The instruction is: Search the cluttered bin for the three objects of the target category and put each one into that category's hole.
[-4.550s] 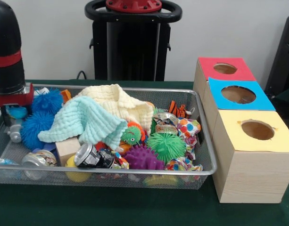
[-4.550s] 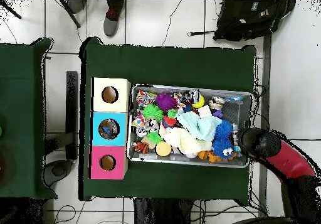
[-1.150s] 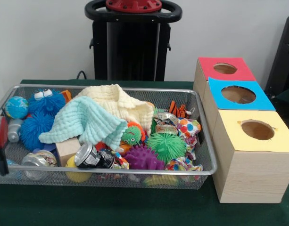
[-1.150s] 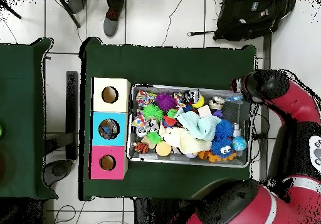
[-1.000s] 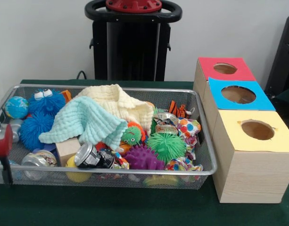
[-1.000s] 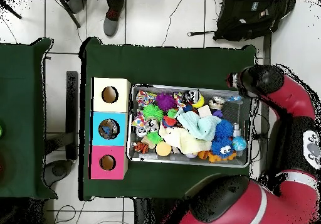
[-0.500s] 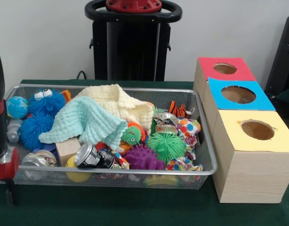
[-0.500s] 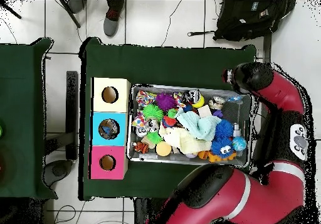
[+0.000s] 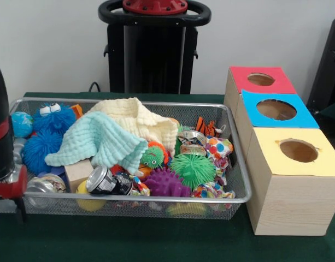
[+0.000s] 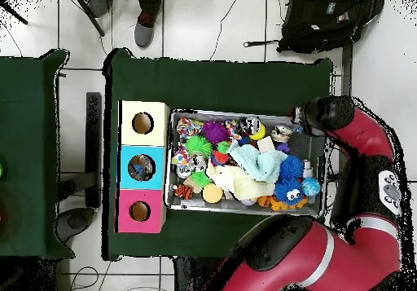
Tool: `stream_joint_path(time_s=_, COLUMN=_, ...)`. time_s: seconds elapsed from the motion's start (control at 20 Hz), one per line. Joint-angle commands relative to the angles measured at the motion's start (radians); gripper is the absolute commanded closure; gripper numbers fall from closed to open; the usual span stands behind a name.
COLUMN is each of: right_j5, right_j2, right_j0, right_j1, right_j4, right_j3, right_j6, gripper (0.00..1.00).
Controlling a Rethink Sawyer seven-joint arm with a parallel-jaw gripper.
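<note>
1. Jaws cannot be read as released or clenched: in the front view the gripper (image 9: 7, 206) hangs at the picture's left edge, just outside the near left corner of the wire bin (image 9: 239, 164), its red collar level with the rim and a dark tip reaching down to the green counter (image 9: 156, 240).
2. Same view, inside the bin: a pale green cloth (image 9: 99, 139) and a cream cloth (image 9: 140, 119) lie heaped in the middle; a blue fuzzy toy with eyes (image 9: 52, 117) and a blue spiky ball (image 9: 39, 148) sit at the left, with a small globe ball (image 9: 19, 123) beside them.
3. Toward the near side lie a wooden block (image 9: 78, 173), a can on its side (image 9: 104, 181), a purple spiky ball (image 9: 164, 183) and a green spiky ball (image 9: 193, 169); a second can (image 9: 44, 184) rests just beside the arm.
4. Right of the bin stand three wooden boxes, each with a round hole: red top (image 9: 260, 79) farthest, blue top (image 9: 276, 109) in the middle, yellow top (image 9: 295, 151) nearest.
5. Overhead view: the red arm (image 10: 366, 141) curves round the bin's right end, its black end over the bin's upper right corner. The three boxes (image 10: 142, 167) line the bin's left side. Which category is the target cannot be told.
</note>
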Motion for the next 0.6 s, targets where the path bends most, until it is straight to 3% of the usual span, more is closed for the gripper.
stream_joint_path(time_s=0.05, right_j5=0.05, right_j2=-0.056, right_j0=-0.031, right_j1=-0.099, right_j4=-0.013, right_j3=0.231, right_j6=0.227, gripper=0.0)
stream_joint_path(time_s=0.25, right_j5=-0.012, right_j2=-0.082, right_j0=-0.044, right_j1=-0.178, right_j4=-0.016, right_j3=0.368, right_j6=0.247, gripper=0.0)
stream_joint_path(time_s=0.6, right_j5=-0.004, right_j2=-0.099, right_j0=-0.049, right_j1=-0.223, right_j4=0.002, right_j3=0.425, right_j6=0.241, gripper=0.0)
